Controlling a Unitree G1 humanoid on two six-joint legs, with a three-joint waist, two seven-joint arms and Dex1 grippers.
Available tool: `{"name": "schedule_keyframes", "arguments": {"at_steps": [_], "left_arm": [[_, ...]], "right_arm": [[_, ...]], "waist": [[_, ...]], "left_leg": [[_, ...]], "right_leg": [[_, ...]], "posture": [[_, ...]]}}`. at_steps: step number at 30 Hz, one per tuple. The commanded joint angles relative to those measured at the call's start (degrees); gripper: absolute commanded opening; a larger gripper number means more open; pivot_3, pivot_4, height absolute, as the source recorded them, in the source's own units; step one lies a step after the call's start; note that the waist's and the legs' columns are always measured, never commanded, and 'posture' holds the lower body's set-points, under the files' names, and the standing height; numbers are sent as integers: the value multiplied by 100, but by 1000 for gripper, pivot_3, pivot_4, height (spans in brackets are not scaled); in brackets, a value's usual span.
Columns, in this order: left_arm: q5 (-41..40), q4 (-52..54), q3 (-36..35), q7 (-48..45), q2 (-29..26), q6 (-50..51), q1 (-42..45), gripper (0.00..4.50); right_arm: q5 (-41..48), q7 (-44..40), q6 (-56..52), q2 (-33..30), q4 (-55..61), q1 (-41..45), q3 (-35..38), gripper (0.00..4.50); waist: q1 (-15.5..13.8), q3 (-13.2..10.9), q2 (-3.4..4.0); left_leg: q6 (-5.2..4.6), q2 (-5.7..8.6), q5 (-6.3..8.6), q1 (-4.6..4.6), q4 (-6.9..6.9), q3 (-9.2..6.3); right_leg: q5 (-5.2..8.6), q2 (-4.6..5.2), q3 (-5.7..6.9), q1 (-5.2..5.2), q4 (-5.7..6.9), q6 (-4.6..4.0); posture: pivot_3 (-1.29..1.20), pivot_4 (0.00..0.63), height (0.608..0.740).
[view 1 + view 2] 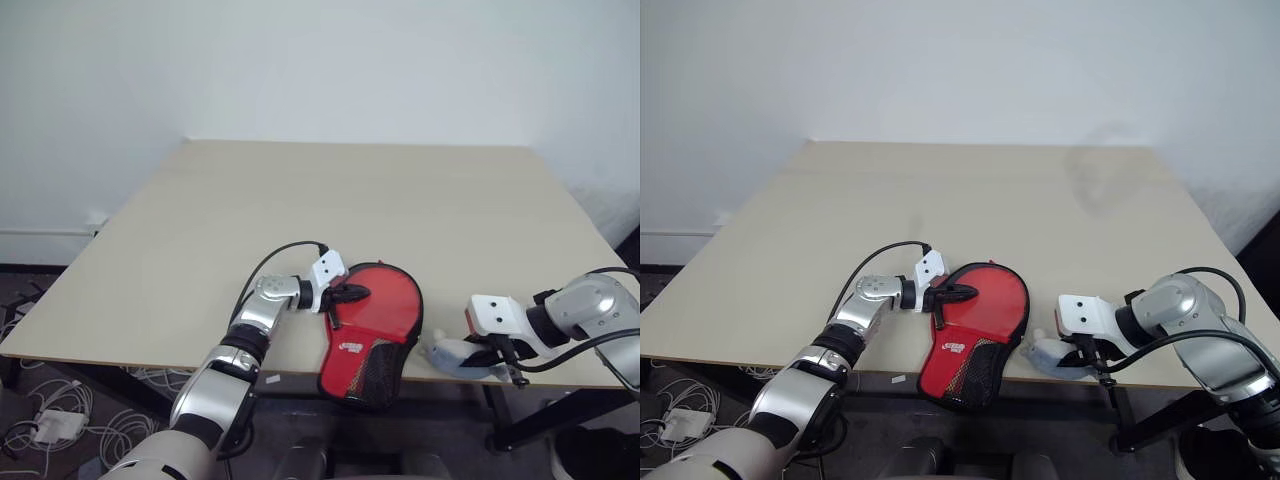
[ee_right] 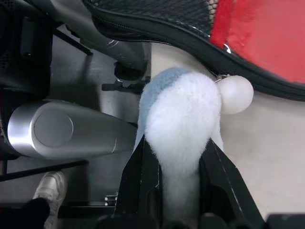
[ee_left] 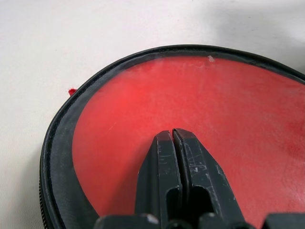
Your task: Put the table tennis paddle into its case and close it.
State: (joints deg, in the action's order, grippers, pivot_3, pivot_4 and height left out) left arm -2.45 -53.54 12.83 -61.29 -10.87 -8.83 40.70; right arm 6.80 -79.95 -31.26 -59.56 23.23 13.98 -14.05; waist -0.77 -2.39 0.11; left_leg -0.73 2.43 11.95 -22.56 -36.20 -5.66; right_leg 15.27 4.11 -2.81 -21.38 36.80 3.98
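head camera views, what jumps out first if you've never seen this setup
The red case lies at the table's near edge, its mesh end hanging over. The left gripper, fingers shut, rests on its red top. Beside it, the right gripper is shut on a fluffy white and blue charm.

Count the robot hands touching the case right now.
1 for certain: the left hand, shut, rests on the case. The right hand grips a white fluffy charm beside the case's edge.

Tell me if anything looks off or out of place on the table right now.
The case lies at the near edge of the table, its mesh handle end hanging past it. A fluffy white-and-blue charm, seemingly its zip pull, is pinched in the right gripper. The left gripper, shut, rests on the case.
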Motion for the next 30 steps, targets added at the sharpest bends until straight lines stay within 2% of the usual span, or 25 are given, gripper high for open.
{"name": "schedule_keyframes", "arguments": {"at_steps": [1, 7, 20, 30], "left_arm": [[255, -190, 123, -7, -83, 166, -193, 0], [206, -9, 103, -40, -76, 210, -249, 0], [195, 174, 99, -178, -135, 361, -242, 0], [213, 79, 98, -203, -146, 351, -127, 0]], "right_arm": [[57, 33, 109, -125, 283, -267, -63, 409], [118, 339, 103, -49, 608, -669, -67, 409], [956, 552, -20, -125, 1819, -1942, 424, 409], [866, 836, 171, -216, 2086, -2554, 424, 409]], "waist": [[-3, 3, -12], [-5, 4, -20], [-11, 3, -37], [-2, 3, -52]], "left_leg": [[0, -1, 0, 0, 0, 0], [-10, -1, 3, -2, -1, 2], [-35, -4, 15, -4, -24, 5], [-17, -11, 32, -3, -43, 9]], "right_leg": [[0, -1, 1, 0, 0, 0], [0, 2, 0, 2, -5, 0], [3, 2, 1, 12, -11, 4], [3, -1, -1, 16, -6, 5]], "posture": [[0, 0, 734], [0, 0, 734], [0, 0, 734], [0, 0, 734]]}}
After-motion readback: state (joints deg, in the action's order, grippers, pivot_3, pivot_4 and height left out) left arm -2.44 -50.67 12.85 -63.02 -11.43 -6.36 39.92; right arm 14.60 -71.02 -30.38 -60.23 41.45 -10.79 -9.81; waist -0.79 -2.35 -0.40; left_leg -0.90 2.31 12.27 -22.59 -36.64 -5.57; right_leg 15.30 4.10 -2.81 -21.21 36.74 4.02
